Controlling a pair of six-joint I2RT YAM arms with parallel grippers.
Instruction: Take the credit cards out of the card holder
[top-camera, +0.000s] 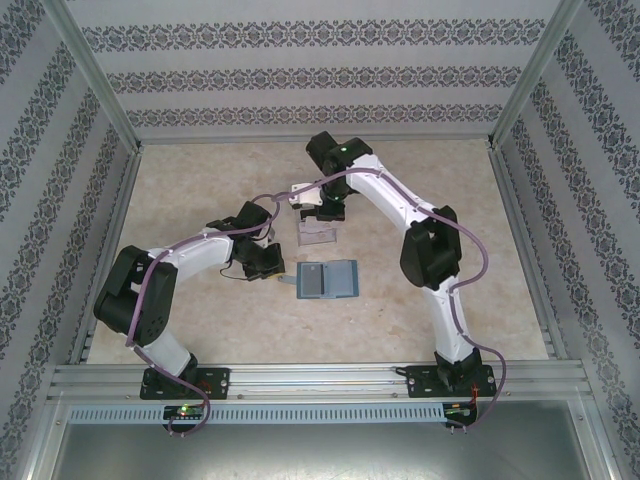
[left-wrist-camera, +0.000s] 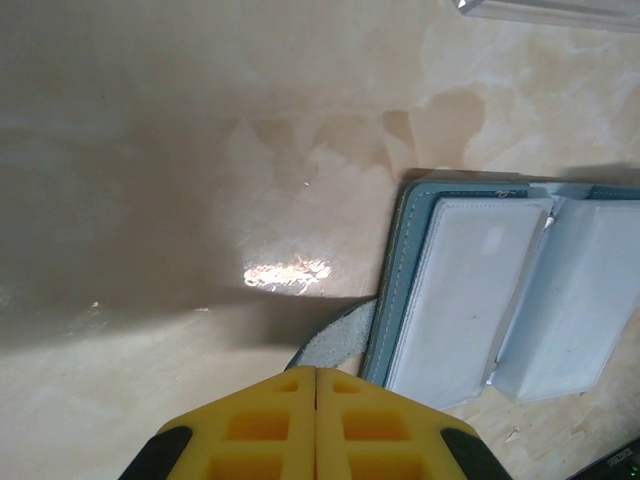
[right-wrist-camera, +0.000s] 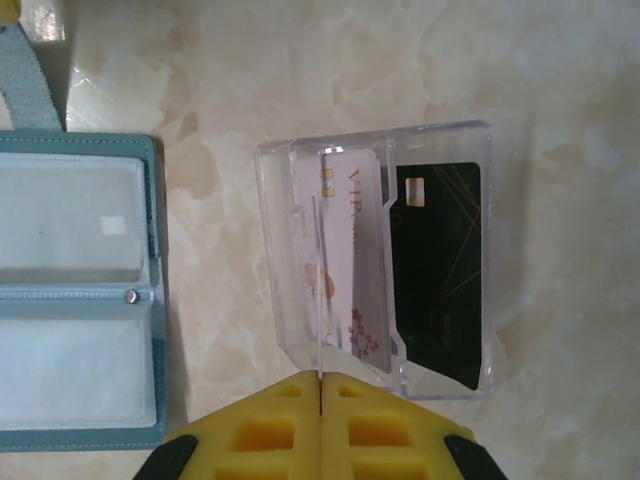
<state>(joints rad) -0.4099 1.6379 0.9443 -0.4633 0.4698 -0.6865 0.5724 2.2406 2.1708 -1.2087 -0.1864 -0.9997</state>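
Note:
The teal card holder (top-camera: 325, 281) lies open on the table, its two pale inner pockets facing up (left-wrist-camera: 500, 300) (right-wrist-camera: 75, 300). A grey tab (left-wrist-camera: 340, 338) sticks out from its left edge. My left gripper (left-wrist-camera: 317, 372) (top-camera: 270, 265) is shut, with its tips right over that tab; I cannot tell whether it is pinched. The credit cards stand in a clear tray (right-wrist-camera: 440, 130): a whitish one (right-wrist-camera: 350, 250) and a dark one (right-wrist-camera: 440, 270). My right gripper (right-wrist-camera: 320, 378) (top-camera: 325, 210) is shut at the tray's near side. It holds a thin card, seen edge-on.
The clear tray (top-camera: 318, 236) sits just behind the card holder near the table's middle, and its corner (left-wrist-camera: 550, 8) shows in the left wrist view. A teal strap (right-wrist-camera: 30, 70) extends from the holder. Metal frame rails and patterned walls enclose the beige table (top-camera: 200, 180).

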